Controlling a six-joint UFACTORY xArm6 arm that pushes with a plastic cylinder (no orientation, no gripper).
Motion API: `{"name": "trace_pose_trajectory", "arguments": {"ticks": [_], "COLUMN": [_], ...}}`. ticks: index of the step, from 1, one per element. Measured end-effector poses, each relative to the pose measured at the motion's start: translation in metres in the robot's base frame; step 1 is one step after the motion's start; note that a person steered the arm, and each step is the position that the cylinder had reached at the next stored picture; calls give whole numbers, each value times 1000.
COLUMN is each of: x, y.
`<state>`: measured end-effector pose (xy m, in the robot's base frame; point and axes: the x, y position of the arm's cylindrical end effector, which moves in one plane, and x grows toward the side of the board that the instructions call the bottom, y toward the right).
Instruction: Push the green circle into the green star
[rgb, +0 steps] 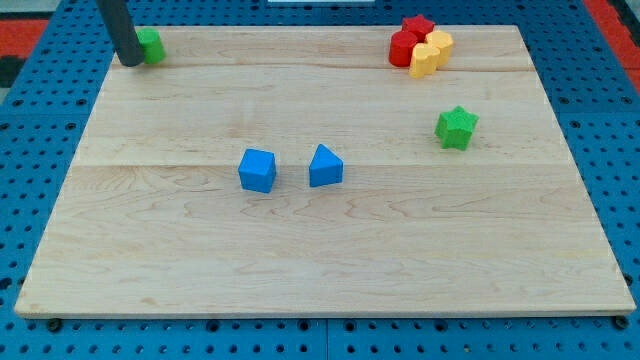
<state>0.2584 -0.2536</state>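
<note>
The green circle (151, 45) sits at the board's top left corner, partly hidden by my rod. My tip (130, 62) rests on the board just to the view's left of the green circle, touching or almost touching it. The green star (456, 127) lies far off at the view's right, in the upper half of the wooden board (320, 250).
A blue cube (257, 170) and a blue triangular block (325, 166) lie side by side near the board's middle. At the top right, a red star (416, 26), a red round block (403, 48) and two yellow blocks (431, 53) are bunched together.
</note>
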Motion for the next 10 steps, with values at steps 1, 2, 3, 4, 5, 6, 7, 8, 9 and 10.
{"name": "trace_pose_trajectory", "arguments": {"ticks": [1,2,3,4,5,6,7,8,9,10], "x": [-8,-8,-41,-46,-22,-24,-33,-43,-42,-19], "y": [4,-48,-31,38,92,123,142,148,189,229]}}
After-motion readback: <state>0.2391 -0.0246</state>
